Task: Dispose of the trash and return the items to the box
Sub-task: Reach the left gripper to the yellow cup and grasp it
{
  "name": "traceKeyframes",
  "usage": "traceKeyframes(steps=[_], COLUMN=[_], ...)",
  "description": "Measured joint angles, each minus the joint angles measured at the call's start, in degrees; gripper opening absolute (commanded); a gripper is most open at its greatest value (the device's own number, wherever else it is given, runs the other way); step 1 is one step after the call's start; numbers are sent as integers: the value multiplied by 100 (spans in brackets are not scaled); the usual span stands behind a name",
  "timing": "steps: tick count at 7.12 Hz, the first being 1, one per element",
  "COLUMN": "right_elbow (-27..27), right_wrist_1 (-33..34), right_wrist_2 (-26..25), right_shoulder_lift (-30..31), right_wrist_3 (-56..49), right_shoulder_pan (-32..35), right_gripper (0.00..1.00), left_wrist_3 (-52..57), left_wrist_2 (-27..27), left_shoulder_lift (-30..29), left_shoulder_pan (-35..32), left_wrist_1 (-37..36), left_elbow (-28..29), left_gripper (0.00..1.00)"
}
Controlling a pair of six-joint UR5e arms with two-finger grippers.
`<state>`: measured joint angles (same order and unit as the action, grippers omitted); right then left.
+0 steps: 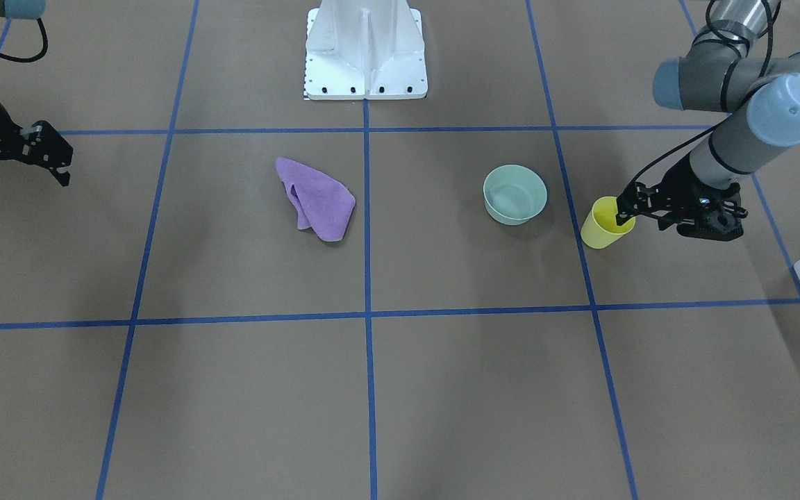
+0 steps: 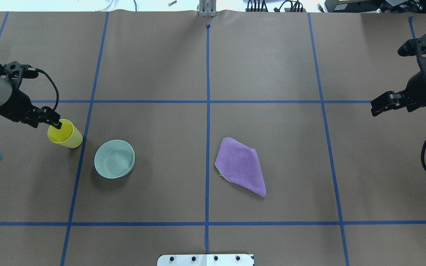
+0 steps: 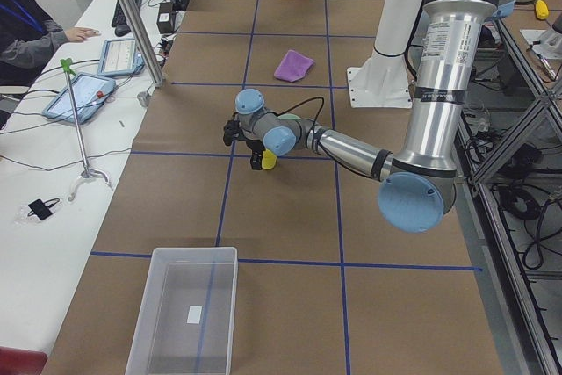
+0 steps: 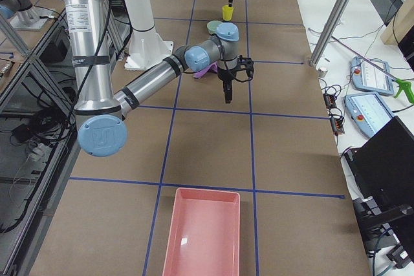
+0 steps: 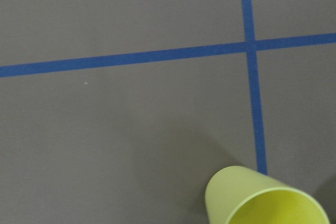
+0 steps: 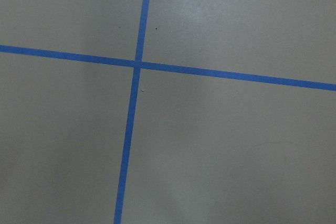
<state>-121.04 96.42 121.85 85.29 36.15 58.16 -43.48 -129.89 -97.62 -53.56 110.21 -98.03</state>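
The left gripper (image 1: 625, 217), closing on the rim of the tilted yellow plastic cup (image 1: 601, 230) with one finger inside, is near the left end of the counter (image 1: 442, 389), and the clear plastic box (image 3: 193, 251) lies farther toward that end.

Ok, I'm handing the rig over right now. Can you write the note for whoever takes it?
Left gripper: closing on the rim of the yellow cup, one finger inside. The cup sits beside the green bowl, not touching it.
Right gripper: open, holding nothing, over the table.
Purple cloth: crumpled near the table's centre, untouched.
Clear box at the robot's left end and pink bin at its right end: both look empty.
Done: nothing put away yet.
Left: cup, bowl and cloth all to go.
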Motion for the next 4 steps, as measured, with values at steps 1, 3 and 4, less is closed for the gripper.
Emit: traceKeyframes(steps=[1,3,4], right_elbow=[3,8,3], right_wrist_1=[0,0,0], right_wrist_2=[-3,-4,-4], right_shoulder_lift=[-2,-13,-24], right_wrist_3=[4,6,6], right_shoulder_pan=[-9,-28,-28], right_gripper=[100,100,100], left_wrist_3=[-30,-43,-41], left_wrist_2=[6,5,-24], left_shoulder_lift=[-11,-11,5], left_shoulder_pan=[93,195,191], left_wrist_1=[13,14,-4], left_elbow=[42,18,-96], left_gripper=[0,0,0])
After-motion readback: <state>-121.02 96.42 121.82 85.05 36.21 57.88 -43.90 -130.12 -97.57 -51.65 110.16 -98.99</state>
